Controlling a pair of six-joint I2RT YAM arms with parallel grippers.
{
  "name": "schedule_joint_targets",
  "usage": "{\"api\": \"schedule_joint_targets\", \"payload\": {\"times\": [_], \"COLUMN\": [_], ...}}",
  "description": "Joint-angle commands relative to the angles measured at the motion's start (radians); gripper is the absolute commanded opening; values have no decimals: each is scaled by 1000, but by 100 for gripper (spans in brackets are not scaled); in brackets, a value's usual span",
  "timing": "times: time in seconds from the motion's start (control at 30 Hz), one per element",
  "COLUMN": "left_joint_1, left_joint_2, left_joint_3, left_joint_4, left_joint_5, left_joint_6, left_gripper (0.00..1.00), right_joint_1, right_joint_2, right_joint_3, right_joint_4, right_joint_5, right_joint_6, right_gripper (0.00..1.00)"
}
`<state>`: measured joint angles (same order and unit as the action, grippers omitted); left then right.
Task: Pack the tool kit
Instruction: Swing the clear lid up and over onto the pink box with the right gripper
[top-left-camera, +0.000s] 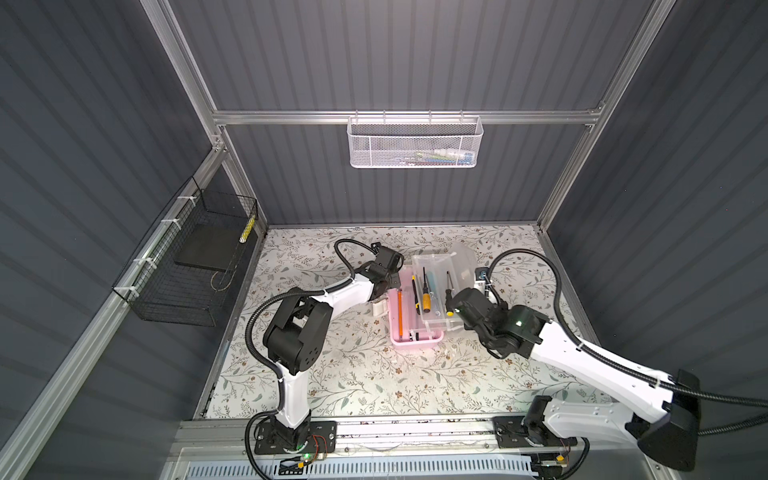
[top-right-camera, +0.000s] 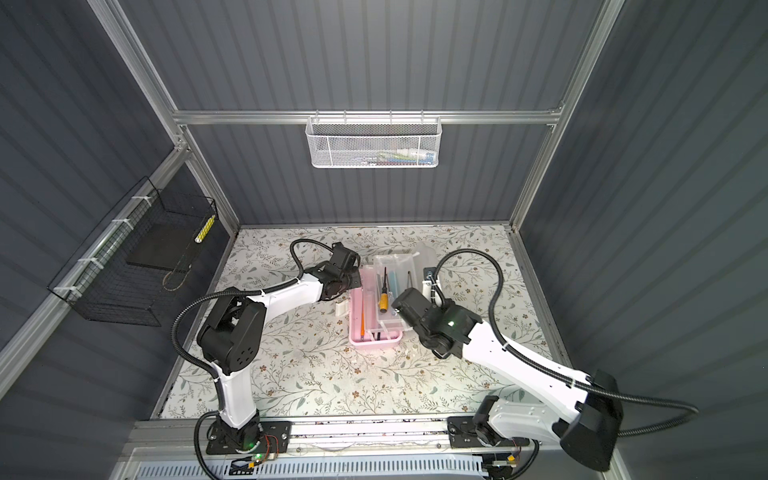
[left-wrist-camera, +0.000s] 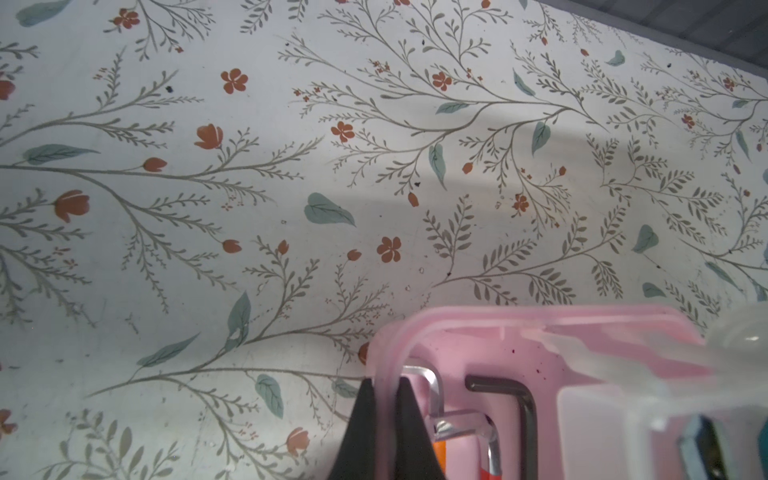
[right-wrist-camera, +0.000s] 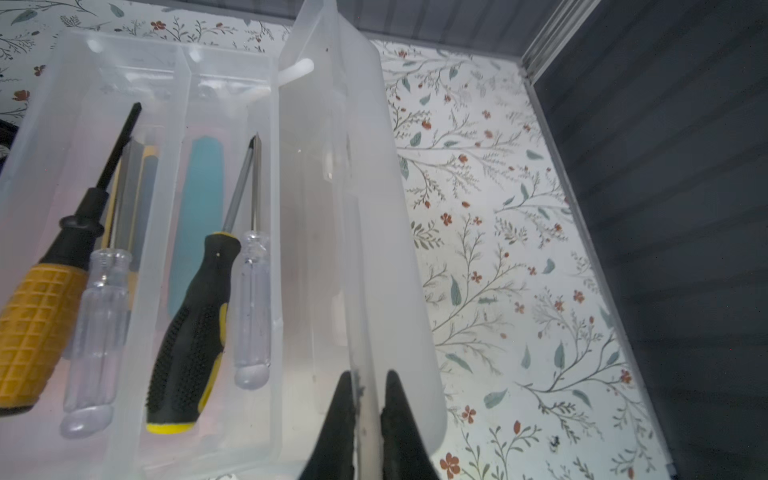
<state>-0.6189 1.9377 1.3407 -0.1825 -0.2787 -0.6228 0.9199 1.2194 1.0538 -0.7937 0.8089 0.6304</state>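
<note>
Your pink case (top-left-camera: 415, 343) sits mid-table on the floral table (top-left-camera: 353, 374), between the two arms in both top views. Its frosted lid (right-wrist-camera: 365, 199) stands raised on the side nearest the right arm.

Your left gripper (left-wrist-camera: 384, 428) is pinched on the case's pink wall, one black finger outside it and one inside. Just past that finger, silver hex keys (left-wrist-camera: 435, 395) and a black hex key (left-wrist-camera: 527, 424) lie on the pink floor.

Your right gripper (right-wrist-camera: 368, 424) is clamped on the lid's edge, with the frosted plastic caught between its two black fingers.

A clear tray (right-wrist-camera: 185, 124) hangs raised over the case, split into two long compartments. In the compartment farther from the lid lie a yellow-handled screwdriver (right-wrist-camera: 37, 324) and a large clear-handled screwdriver (right-wrist-camera: 97, 332). In the one beside the lid lie a black-and-yellow screwdriver (right-wrist-camera: 191, 332) and a small clear-handled screwdriver (right-wrist-camera: 251, 307). All four shafts point the same way. A teal knife (right-wrist-camera: 199, 216) shows blurred through the tray floor
</note>
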Motion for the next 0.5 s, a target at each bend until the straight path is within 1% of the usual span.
{"api": "schedule_joint_targets", "payload": {"times": [0.0,0.17,0.3,0.4,0.47], "left_joint_1": [-48,-48,-48,-48,-47], "left_joint_2": [7,4,3,-5,-4], "left_joint_3": [29,28,32,30,40], "left_joint_4": [40,40,30,26,8], "left_joint_5": [121,99,78,41,15], "left_joint_6": [11,3,-14,-30,-32], "left_gripper": [0,0,0,0,0], "right_joint_1": [83,161,209,224,227], "right_joint_2": [87,176,202,195,179], "right_joint_3": [92,172,208,219,216], "right_joint_4": [83,98,123,149,174], "right_joint_5": [18,-54,-116,-175,-218], "right_joint_6": [41,28,7,-10,-21], "right_gripper": [0,1,16,26,31]}}
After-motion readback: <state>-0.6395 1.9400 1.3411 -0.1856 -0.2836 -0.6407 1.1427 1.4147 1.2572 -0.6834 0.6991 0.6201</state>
